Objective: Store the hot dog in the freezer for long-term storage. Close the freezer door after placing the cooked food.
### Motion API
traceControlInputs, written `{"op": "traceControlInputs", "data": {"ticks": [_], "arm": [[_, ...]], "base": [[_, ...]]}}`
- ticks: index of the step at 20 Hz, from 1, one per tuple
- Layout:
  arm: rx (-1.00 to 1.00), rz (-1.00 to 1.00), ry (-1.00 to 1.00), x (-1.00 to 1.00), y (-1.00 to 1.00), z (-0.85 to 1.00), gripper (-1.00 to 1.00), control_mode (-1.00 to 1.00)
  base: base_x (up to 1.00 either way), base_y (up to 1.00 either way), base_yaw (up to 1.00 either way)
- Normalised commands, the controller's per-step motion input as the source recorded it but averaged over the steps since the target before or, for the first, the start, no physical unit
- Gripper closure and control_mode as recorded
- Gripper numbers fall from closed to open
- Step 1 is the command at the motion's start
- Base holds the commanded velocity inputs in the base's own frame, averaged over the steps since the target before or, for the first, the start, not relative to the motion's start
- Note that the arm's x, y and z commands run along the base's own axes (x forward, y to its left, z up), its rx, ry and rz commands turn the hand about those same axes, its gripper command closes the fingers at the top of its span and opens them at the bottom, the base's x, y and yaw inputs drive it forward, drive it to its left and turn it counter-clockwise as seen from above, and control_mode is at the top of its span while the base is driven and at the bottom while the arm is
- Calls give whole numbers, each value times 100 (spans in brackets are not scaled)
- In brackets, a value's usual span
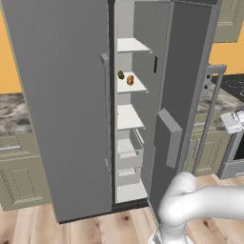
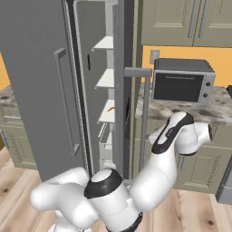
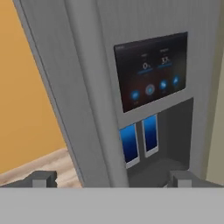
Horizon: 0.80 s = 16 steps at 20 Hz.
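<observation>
Before the freezer door (image 3: 144, 65), tool (image 3: 111, 178) wide open, empty.

A grey toaster oven (image 2: 182, 81) sits on the marble counter (image 2: 217, 110) just behind the end effector; olive cabinets (image 2: 181, 20) hang above it, and a stove (image 1: 237, 86) lies beyond.

The black dispenser panel (image 3: 151, 72) on the freezer door (image 3: 144, 26), upper right of the hand view, shows readable white digits and round blue icons.
</observation>
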Motion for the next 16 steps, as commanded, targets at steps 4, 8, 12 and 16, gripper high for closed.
{"op": "traceControlInputs", "data": {"ticks": [4, 8, 12, 16], "arm": [[0, 0, -3, 27, 21, -19, -100, -100], [0, 2, 0, 10, 2, -13, -100, -100], [0, 12, 0, 0, 21, -6, -100, -100], [0, 20, 0, -16, 33, -1, -100, -100]], "base": [[0, 0, 0], [0, 0, 0], [0, 0, 0], [0, 0, 0]]}}
